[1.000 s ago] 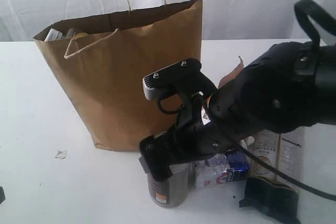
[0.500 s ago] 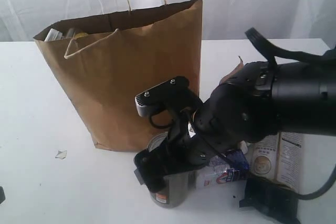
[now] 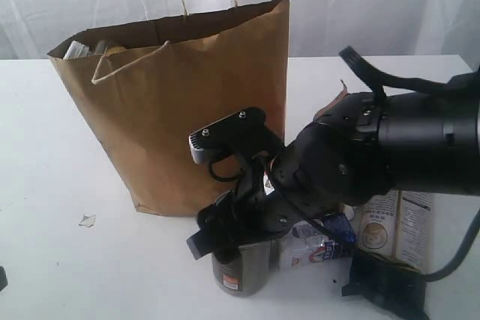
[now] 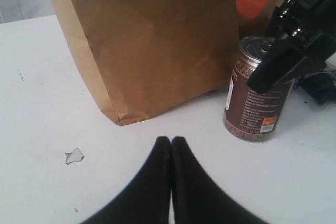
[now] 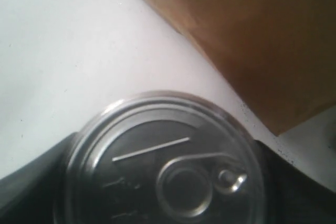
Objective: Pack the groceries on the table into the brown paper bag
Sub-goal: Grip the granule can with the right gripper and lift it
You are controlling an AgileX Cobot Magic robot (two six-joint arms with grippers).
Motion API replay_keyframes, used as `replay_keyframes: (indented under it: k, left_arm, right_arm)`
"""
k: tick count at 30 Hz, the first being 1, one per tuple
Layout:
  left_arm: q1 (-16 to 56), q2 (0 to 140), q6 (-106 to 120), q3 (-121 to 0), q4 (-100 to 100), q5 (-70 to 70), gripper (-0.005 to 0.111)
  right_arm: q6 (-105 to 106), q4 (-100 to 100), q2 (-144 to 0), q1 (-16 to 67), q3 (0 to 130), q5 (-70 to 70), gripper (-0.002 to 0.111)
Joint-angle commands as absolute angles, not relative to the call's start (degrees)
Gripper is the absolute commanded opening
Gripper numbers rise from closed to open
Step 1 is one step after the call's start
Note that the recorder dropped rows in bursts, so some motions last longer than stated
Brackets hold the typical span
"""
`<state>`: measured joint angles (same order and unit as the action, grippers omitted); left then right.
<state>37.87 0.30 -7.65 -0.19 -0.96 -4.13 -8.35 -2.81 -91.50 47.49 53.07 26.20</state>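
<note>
Since the earlier frame, the right gripper has sunk in the exterior view onto the dark pull-tab can, which stands upright at lower centre on the counter, just in front of the brown paper bag.

In the left wrist view, the left gripper has its jaws pressed together on nothing, and the can stands right of centre, near the bag's base but apart from it.

In the right wrist view, the lid fills the lower frame with a dark jaw on either side; whether they pinch yet I cannot tell.

The can is probably rigid and heavy, and its label smooth. A firm hold across the wall below the rim looks best.
</note>
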Motion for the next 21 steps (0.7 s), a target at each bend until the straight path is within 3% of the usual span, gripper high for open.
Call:
replay_keyframes:
  k: [1,4,21]
  left_arm:
    - [37.9,0.0,-7.5,0.0,-1.5,-4.3,0.000]
    - [37.9,0.0,-7.5,0.0,-1.5,-4.3,0.000]
    - [37.9,0.0,-7.5,0.0,-1.5,-4.3,0.000]
  right_arm:
    - [-8.2,-3.4,-90.8,47.6,53.2,26.8,0.012]
    - [-8.2,-2.9,-88.3,48.1,53.2,26.9,0.000]
    - [-7.7,0.7,-63.0,50.8,55.5,29.8,0.000]
